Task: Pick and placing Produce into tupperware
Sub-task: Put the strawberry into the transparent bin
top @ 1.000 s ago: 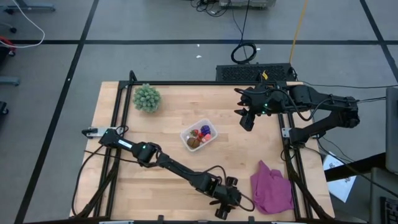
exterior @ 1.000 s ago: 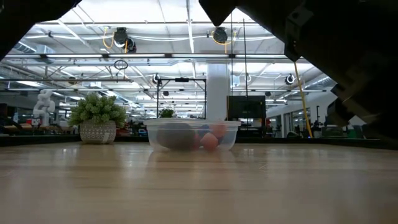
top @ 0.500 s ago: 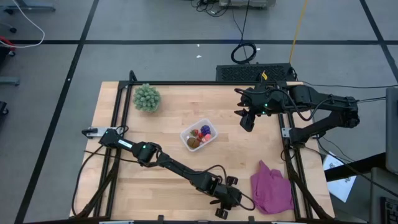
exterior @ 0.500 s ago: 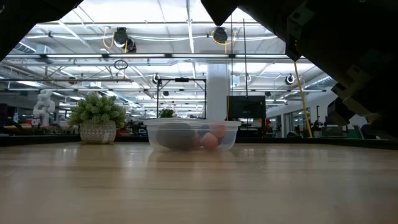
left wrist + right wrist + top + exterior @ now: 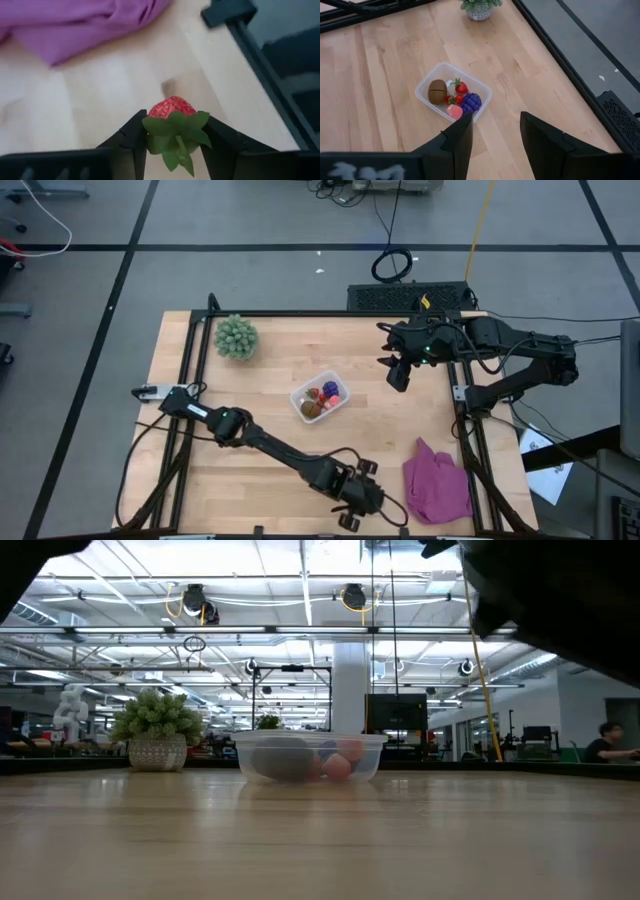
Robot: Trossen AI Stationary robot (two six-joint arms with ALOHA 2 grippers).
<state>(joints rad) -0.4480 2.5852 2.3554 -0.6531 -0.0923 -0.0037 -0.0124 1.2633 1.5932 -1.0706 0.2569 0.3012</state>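
At the far left of the pale wooden table (image 5: pixel 260 380) stands a green spiky ball-shaped plant (image 5: pixel 236 337) in a small pot. Near the table's middle sits the small clear plastic rectangular tub (image 5: pixel 319 397), holding a brown round toy fruit (image 5: pixel 437 91), a red toy strawberry (image 5: pixel 461 87), a purple toy grape cluster (image 5: pixel 471 102) and a pink toy fruit (image 5: pixel 454 111). At the near edge, the left gripper (image 5: pixel 357 502) is clamped on another red toy strawberry with green leaves (image 5: pixel 172 120), beside a crumpled purple cloth (image 5: pixel 437 482). At the far right, the right gripper (image 5: pixel 398 371) hangs with fingers apart.
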